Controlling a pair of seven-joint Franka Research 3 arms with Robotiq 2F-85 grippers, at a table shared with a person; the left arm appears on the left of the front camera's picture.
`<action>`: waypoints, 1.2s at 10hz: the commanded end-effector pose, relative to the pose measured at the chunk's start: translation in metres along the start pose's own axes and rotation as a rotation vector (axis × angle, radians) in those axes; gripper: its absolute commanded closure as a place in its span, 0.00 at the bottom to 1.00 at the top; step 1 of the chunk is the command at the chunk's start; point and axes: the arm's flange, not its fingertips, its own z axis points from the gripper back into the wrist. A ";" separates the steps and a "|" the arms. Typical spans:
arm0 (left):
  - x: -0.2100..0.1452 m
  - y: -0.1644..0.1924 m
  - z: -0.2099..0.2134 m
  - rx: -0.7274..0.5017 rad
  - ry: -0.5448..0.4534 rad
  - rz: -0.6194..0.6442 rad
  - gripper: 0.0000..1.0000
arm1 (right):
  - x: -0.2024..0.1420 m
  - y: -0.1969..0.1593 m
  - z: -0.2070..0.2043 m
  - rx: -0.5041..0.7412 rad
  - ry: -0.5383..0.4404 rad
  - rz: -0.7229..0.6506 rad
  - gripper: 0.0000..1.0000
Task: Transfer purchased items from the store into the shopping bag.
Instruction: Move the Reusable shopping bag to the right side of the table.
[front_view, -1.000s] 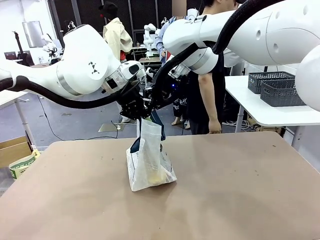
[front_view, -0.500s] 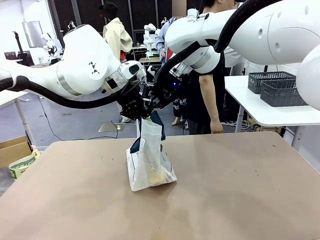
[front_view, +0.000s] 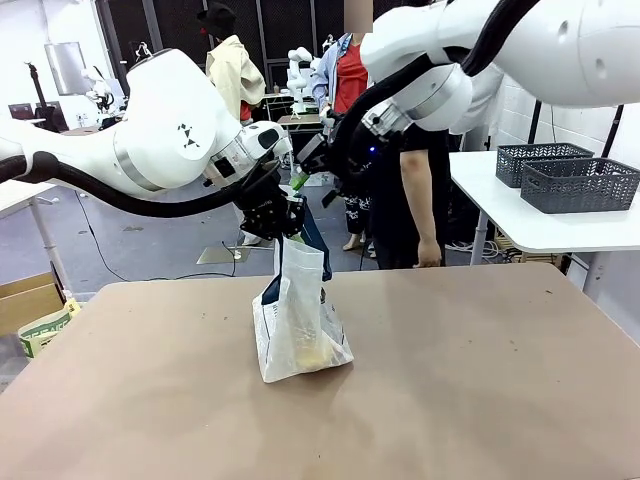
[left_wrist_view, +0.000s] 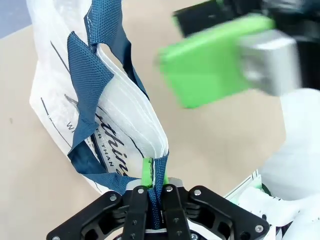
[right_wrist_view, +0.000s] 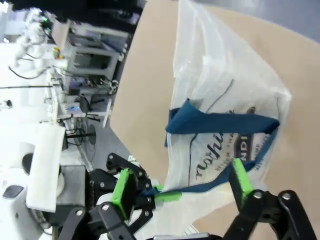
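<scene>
Now: tan table (front_view: 480, 380), busy lab; left jaws clamp shopping bag (front_view: 295, 320) strap, right jaws wide, empty.

Glossy white rounded arms (front_view: 165, 125), black cables, black claw (left_wrist_view: 152, 176) with green pads, silver screws

Your shopping bag (front_view: 296, 320) stands upright on the bench, left of centre and about midway between its near and far edges. It is a translucent whitish plastic tote with dark navy strap handles (left_wrist_view: 87, 75) and dark printed lettering on its side. One navy strap is pulled up taut at the top, so the mouth rises to a narrow peak. Through the thin wall you can make out something yellowish (front_view: 312, 352) lying at the bottom; what it is cannot be told.
</scene>
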 end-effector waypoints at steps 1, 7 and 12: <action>0.000 0.001 0.001 -0.001 -0.004 0.003 1.00 | -0.035 -0.005 0.014 -0.032 -0.011 0.002 0.00; 0.000 0.001 0.001 -0.001 -0.004 0.003 1.00 | -0.092 -0.008 0.091 -0.238 0.187 0.204 0.00; 0.000 0.001 0.001 -0.001 -0.004 0.003 1.00 | -0.109 -0.042 0.148 -0.290 0.242 0.704 0.00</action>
